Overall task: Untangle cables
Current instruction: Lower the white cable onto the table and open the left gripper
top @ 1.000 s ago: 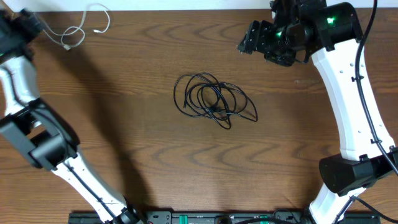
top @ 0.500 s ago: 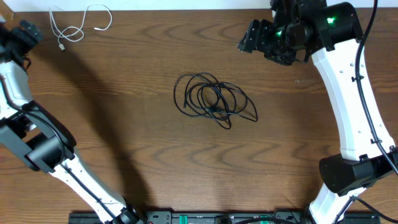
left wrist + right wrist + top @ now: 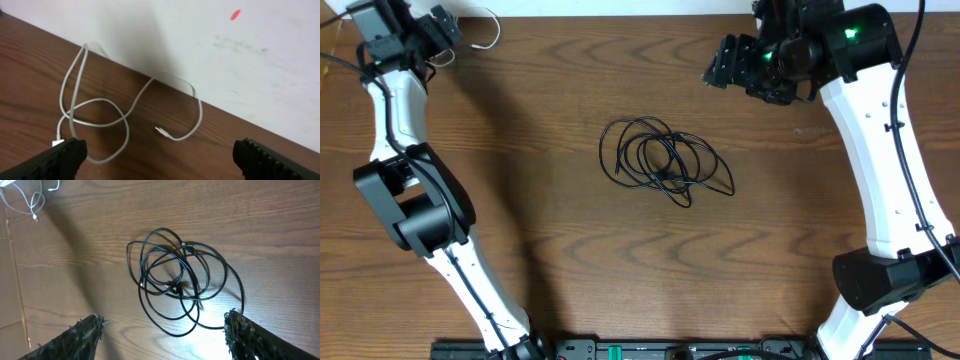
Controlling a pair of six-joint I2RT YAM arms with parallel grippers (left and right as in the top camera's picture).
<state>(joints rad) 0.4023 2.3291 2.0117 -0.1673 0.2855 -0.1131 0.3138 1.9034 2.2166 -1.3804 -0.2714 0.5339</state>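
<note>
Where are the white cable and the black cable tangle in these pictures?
white cable [image 3: 161, 131]: left wrist view, on its free end plug.
black cable tangle [image 3: 665, 174]: overhead view, on the knotted middle.

A tangled bundle of cables lay on the middle of the table. 1 separate cable lay in loose loops at the table's far left corner, against the wall and well apart from the bundle. The left claw hung over that corner, above the separate cable. The right claw hung toward the far right, behind and to the right of the bundle, apart from it.
</note>
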